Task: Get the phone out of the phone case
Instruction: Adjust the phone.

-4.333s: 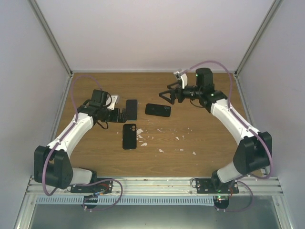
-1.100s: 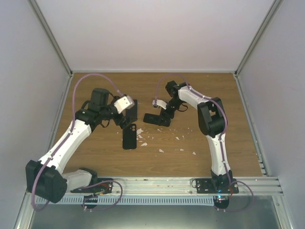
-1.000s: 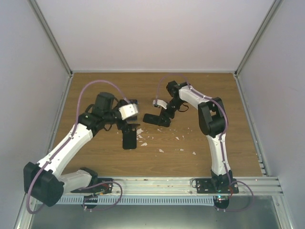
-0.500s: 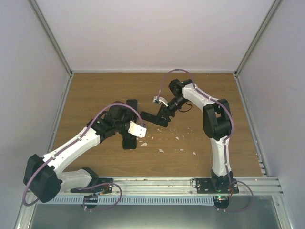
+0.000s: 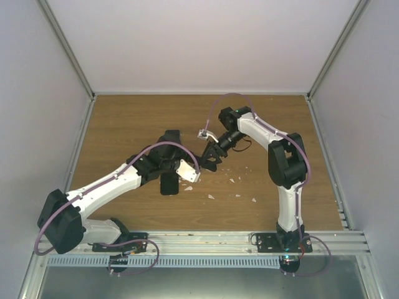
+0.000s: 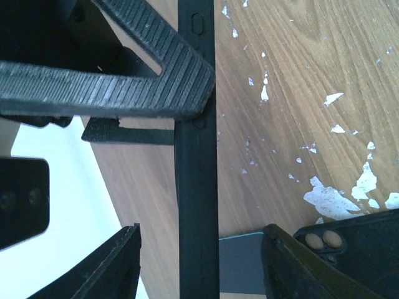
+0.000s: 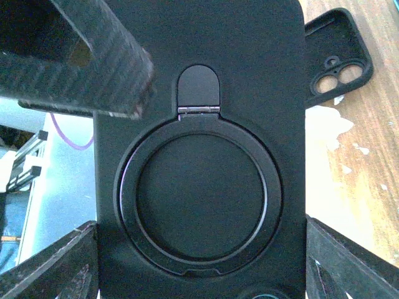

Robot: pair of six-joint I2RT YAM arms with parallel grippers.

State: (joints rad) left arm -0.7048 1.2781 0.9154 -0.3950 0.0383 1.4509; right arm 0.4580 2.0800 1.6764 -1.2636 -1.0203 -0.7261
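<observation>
Risk: if left hand [image 6: 201,233] squeezes across thin edge of phone case [image 6: 196,187], it clamps case and phone together and nothing separates. Sideways pull could twist case out of right hand [image 7: 201,221] and drop it onto worktop [image 5: 124,118].

Right hand pinches phone case by long sides, ring stand facing its camera, held off worktop near centre. Phone itself hidden inside.

Left hand spread, fingers straddling case edge, gap either side.

Second case [image 7: 340,68] lies on worktop nearby.
</observation>
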